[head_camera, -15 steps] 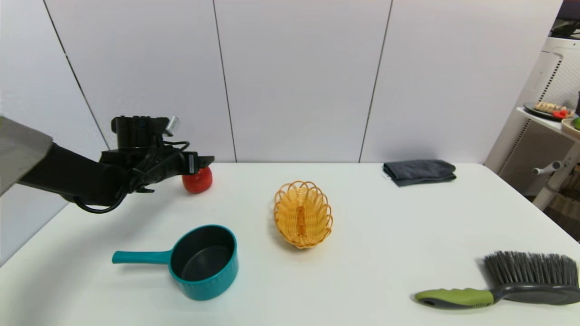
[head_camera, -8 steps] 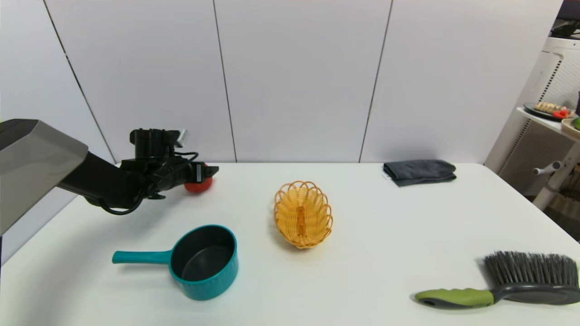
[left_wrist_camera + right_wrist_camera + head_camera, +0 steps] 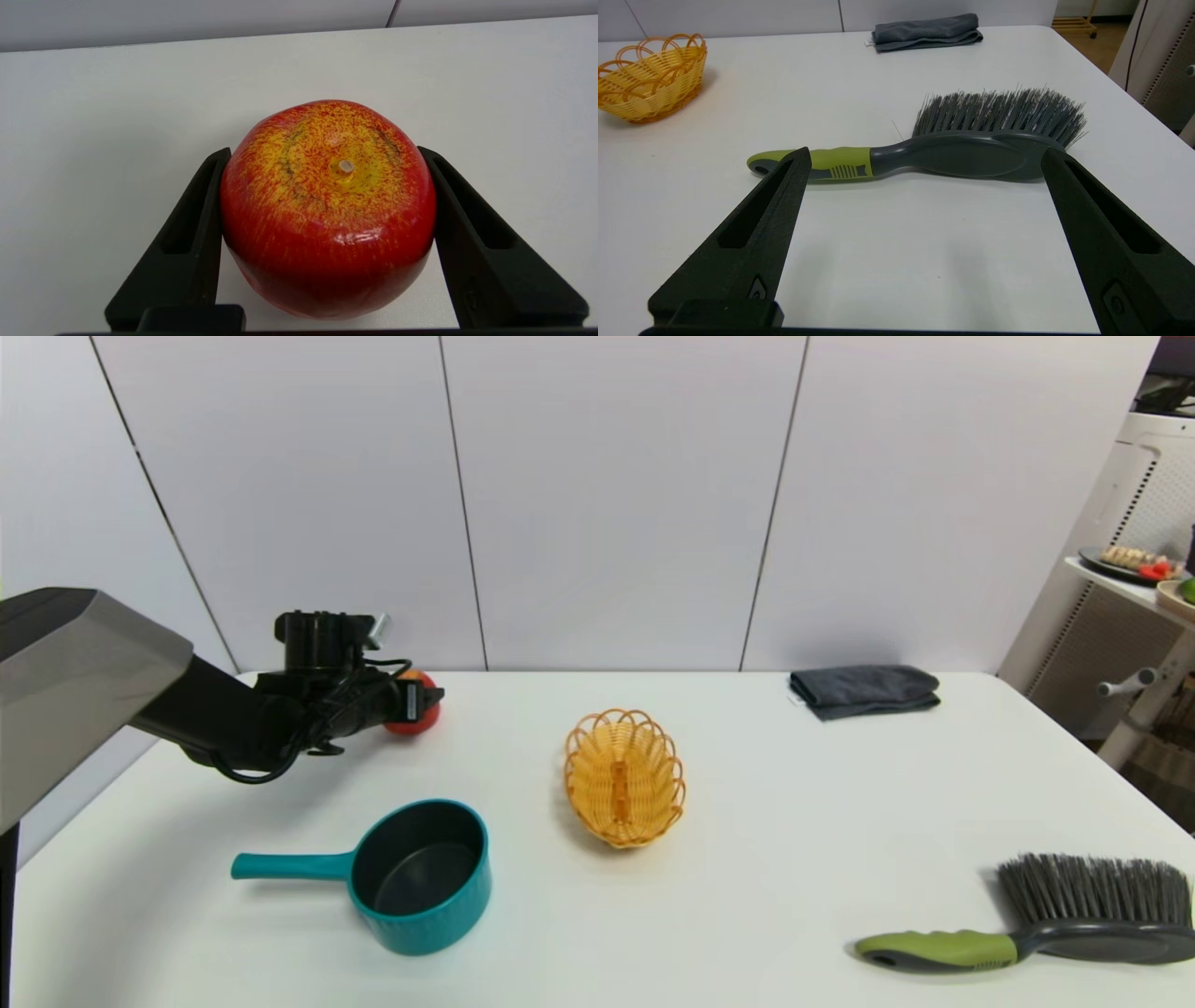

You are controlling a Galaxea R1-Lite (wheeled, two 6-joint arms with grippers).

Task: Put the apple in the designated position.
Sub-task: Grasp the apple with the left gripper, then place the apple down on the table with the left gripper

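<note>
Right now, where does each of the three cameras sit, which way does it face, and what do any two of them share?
Head view: on the robot's head, facing forward and down over the white table; the left arm reaches in, left end effector at the apple.
Left wrist view: behind the left end effector, facing the apple between its fingers.
Right wrist view: behind the open right end effector, low over the table, facing the brush.
Shared: head and right wrist both show brush, wicker basket and folded grey cloth.

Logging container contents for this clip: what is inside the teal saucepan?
The teal saucepan shows only its bare dark inner wall and floor; its near inner wall is hidden by the rim. The apple sits elsewhere, between the left gripper fingers at the table's far left.
</note>
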